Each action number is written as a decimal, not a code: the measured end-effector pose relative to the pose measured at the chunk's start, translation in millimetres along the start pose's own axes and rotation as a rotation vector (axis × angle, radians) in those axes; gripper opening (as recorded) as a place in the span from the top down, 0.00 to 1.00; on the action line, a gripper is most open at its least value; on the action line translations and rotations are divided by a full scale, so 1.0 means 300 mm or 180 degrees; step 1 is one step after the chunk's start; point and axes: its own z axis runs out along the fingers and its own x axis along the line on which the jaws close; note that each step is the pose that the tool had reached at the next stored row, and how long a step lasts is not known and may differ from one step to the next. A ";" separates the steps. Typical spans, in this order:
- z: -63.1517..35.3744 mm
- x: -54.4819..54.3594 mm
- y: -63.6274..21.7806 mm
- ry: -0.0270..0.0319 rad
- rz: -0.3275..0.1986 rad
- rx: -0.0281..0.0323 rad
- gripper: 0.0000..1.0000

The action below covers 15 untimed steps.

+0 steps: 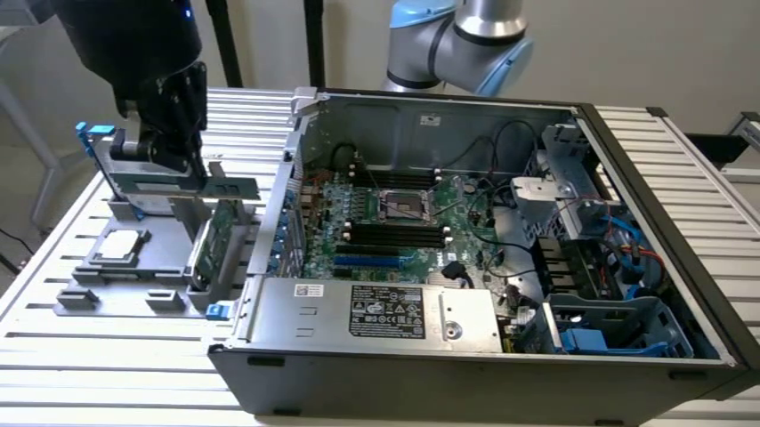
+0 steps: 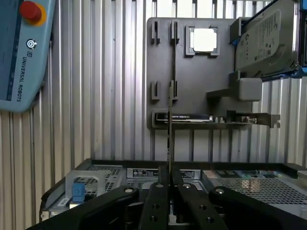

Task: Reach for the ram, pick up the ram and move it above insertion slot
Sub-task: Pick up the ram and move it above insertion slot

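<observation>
The ram (image 2: 169, 143) shows edge-on in the wrist view as a thin dark stick running out from between my fingers. My gripper (image 2: 169, 184) is shut on it. In the exterior view my gripper (image 1: 166, 151) hangs over the grey parts holder (image 1: 119, 285) at the exterior view's left, well apart from the open computer case. The insertion slots (image 1: 392, 233) are the black parallel strips on the motherboard, below the CPU socket (image 1: 401, 205).
The holder carries a CPU (image 1: 123, 245), a tall green expansion card (image 1: 214, 238) and a hard drive (image 2: 264, 40) with blue clips. The case wall (image 1: 291, 160) stands between holder and motherboard. A teach pendant (image 2: 19, 57) lies on the slatted table.
</observation>
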 end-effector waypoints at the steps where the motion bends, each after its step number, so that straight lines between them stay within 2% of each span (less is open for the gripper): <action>1: -0.001 -0.001 -0.015 -0.0003 0.0000 0.0000 0.87; 15: -0.007 -0.012 -0.222 -0.0051 -0.0001 -0.0002 0.87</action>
